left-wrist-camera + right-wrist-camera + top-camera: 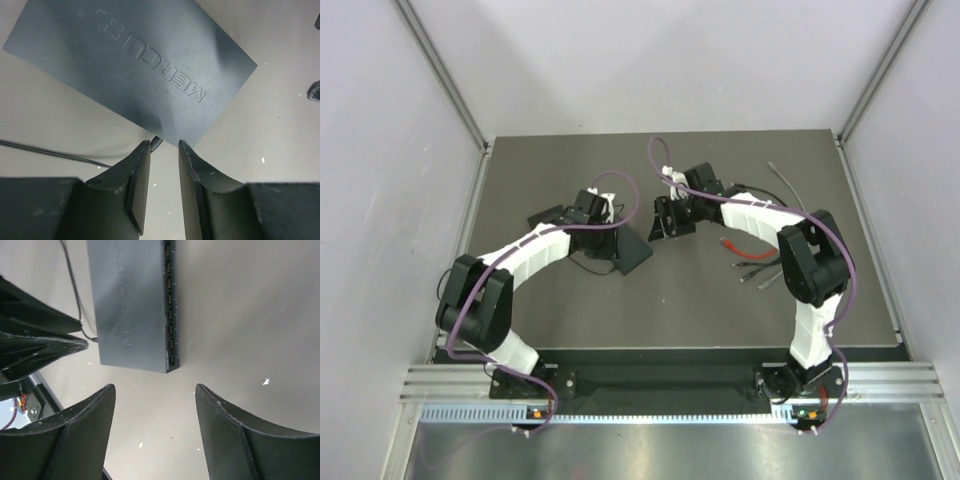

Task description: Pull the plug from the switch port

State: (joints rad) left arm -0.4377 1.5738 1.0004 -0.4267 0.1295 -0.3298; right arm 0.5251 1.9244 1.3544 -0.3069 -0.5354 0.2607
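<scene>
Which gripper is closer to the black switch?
Left. The left gripper sits right at the edge of the switch; the right gripper has bare table between itself and it.

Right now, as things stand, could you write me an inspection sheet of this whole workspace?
Surface: dark grey table, a few pale specks.
Job's things: switch lies flat; its ports look empty, no plug seen in them.
Clutter: small dark object left of the left gripper, too unclear to name.
Grippers: left gripper open, empty, at the switch's corner; right gripper open, empty, short of the switch's end.
Cables: thin black lead reaches the switch's back edge; loose leads lie right; purple cables along both arms.
Surroundings: pale walls, metal rail at the near edge.
</scene>
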